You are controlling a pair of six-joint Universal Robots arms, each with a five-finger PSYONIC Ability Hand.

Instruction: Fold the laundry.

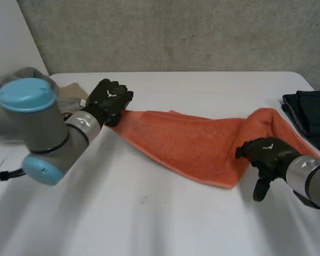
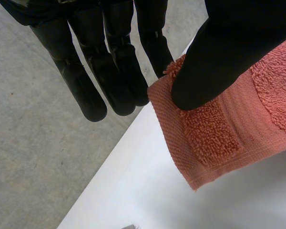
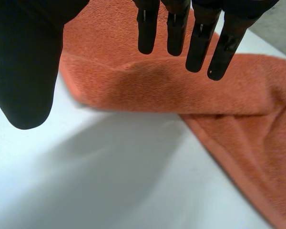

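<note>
Orange towel (image 1: 197, 141) to handle: soft terry, light, limp, no stiffness at all, likely to sag and drag once lifted; not fragile, not slippery, easy to keep in a pinch. Lies stretched slantwise across the white worktop (image 1: 165, 213), from far-left corner to near-right end, with the right end bunched and doubled over. Best taken at the corners or along the hemmed short edge, not mid-cloth, to keep the fold square. Left hand (image 1: 109, 98) at the far-left corner, thumb (image 2: 219, 62) pressed onto the hem band against the fingers (image 2: 150, 43) behind it, so pinching that corner by the look of it. Right hand (image 1: 266, 152) at the near-right end, just beside the bunched edge, fingers straight and set apart from the thumb, holding nothing, poised over the cloth. Worktop smooth, flat, matte; probably lets the cloth slide easily, with plenty of bare room on the near side for the fold. Dark clothing (image 1: 309, 114) at the right edge, near the towel's end, worth keeping apart. Beige cloth (image 1: 72, 92) just beyond the left hand. Rough grey wall (image 1: 176, 32) behind the worktop.
</note>
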